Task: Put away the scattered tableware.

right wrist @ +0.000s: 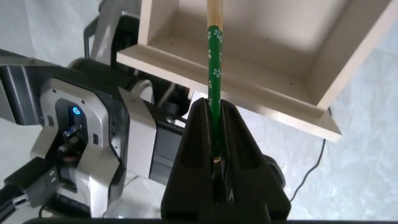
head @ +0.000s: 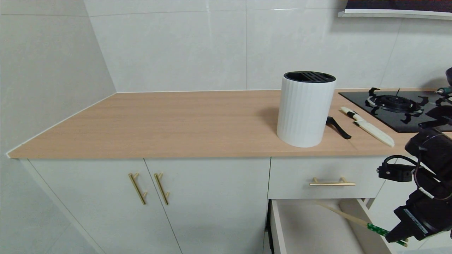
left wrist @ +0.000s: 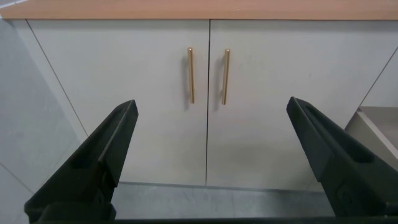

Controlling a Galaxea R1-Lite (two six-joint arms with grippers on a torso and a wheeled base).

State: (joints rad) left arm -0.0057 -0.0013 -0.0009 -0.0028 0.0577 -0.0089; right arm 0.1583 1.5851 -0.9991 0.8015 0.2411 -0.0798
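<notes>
My right gripper (head: 396,237) is shut on wooden chopsticks (head: 348,216) with a green patterned end, low at the right. The chopsticks' bare tips reach over the open lower drawer (head: 279,225). In the right wrist view the fingers (right wrist: 198,134) clamp the green part of the chopsticks (right wrist: 214,68) above the drawer (right wrist: 348,59). On the counter a white knife (head: 369,127) and a black-handled utensil (head: 338,127) lie right of a white ribbed knife block (head: 305,109). My left gripper (left wrist: 211,112) hangs open before the cabinet doors (left wrist: 155,124), holding nothing.
A black gas hob (head: 399,104) sits at the counter's right end. The wooden counter (head: 169,123) stretches left to the tiled corner. A shut drawer with a gold handle (head: 332,182) is just above the open one. Two gold door handles (head: 148,187) stand below the counter.
</notes>
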